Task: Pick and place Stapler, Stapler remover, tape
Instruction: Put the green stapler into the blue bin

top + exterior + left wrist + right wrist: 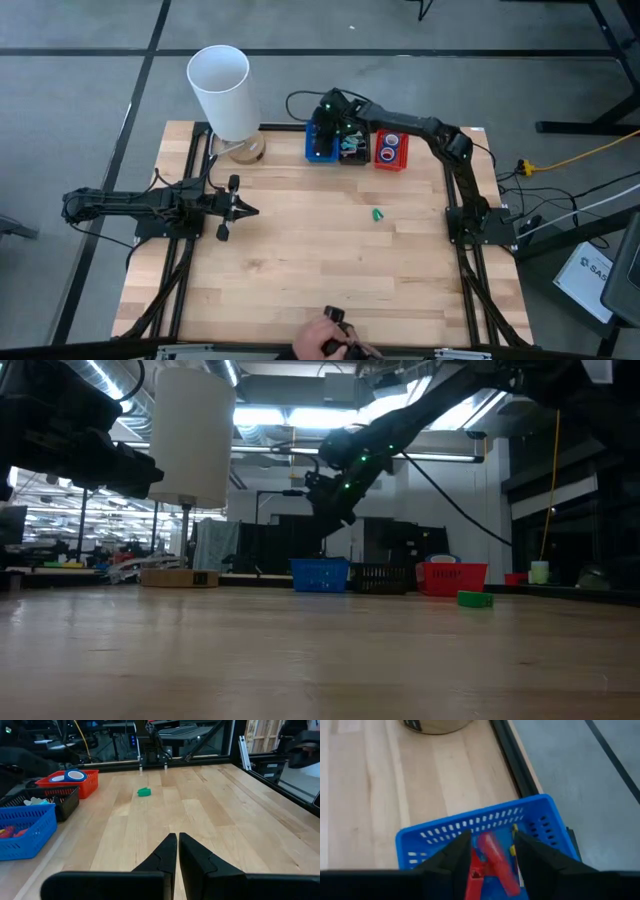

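A red stapler (495, 862) is lying inside the blue basket (470, 825) at the far edge of the table (320, 260), and the right gripper (491, 851) is hanging directly above it with its two fingers spread to either side of the red body, gripping nothing. In the high view the right arm is reaching from its base on the table's right side across to that blue basket (320, 145), which is standing in a row with a black basket (352, 148) in the middle and a red basket (390, 150) on the right, all touching or nearly so. Two blue tape rolls (390, 147) with white cores are sitting in the red basket, and pale small items are lying in the black one, too small to identify. A small green object (377, 214) is lying alone on the bare wood, well apart from the baskets. The left gripper (177, 851) is waiting at the table's left side, its fingers pressed together and empty. A white cylinder (222, 90) is standing on a round base near the far left corner. A person's hand (330, 340) is showing at the near edge.
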